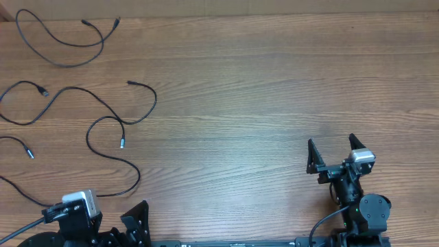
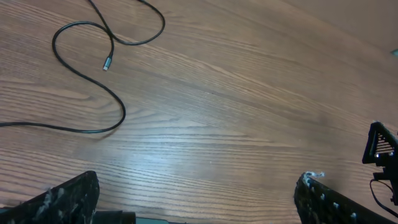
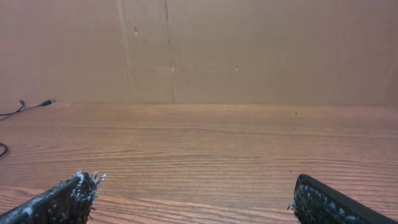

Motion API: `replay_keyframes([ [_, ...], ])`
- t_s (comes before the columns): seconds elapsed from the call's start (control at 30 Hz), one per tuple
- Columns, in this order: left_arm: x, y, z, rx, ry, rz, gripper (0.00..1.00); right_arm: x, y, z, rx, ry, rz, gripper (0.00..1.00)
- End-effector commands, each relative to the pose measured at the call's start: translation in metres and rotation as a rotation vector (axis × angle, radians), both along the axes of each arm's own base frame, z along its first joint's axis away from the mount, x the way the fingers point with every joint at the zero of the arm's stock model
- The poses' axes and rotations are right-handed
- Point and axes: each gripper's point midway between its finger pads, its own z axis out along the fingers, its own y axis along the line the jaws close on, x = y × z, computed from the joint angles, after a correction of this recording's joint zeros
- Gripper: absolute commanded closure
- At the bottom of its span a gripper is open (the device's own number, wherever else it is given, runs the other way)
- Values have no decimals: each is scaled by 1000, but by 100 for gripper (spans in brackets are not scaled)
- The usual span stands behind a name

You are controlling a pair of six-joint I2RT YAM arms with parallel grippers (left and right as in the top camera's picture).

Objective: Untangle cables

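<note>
Plainly, the thin black flexible cables (image 1: 88, 135) all lie on the left half of the brown wood-grain table (image 1: 260, 82). They are spread as loose curvy strands from the far left corner down toward the near edge.

Closest to the left gripper (image 1: 135, 219) is an S-shaped strand (image 2: 122, 109) ending in a small metal plug (image 2: 106, 64). Where its far loop meets a neighbouring strand the two seem to touch or cross, though I cannot tell which lies on top.

The left gripper's jaws stand wide apart above bare wood, holding nothing. The right gripper (image 1: 334, 152) sits at the near right, well apart from every cable, with its jaws likewise spread and empty.

To my eye these cords would be very light and limp, so they should drag and flop rather than keep a shape. Being so thin against flat wood, they could also slip out from between the fingers.

I'd judge the surest hold to be just behind a plug, where the thicker body gives the pads something to bite. A slow pull from there ought to slide the loop off its neighbour instead of hauling both along.
</note>
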Motion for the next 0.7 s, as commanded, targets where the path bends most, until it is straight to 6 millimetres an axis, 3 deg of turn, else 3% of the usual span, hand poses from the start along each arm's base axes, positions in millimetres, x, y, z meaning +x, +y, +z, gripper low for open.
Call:
replay_keyframes([
  [0.0, -1, -1, -1, 10, -5, -14, 1, 0, -2, -2, -9, -3, -10, 0],
  [0.67, -11, -6, -13, -32, 68, -17, 0, 0, -2, -2, -9, -3, -10, 0],
])
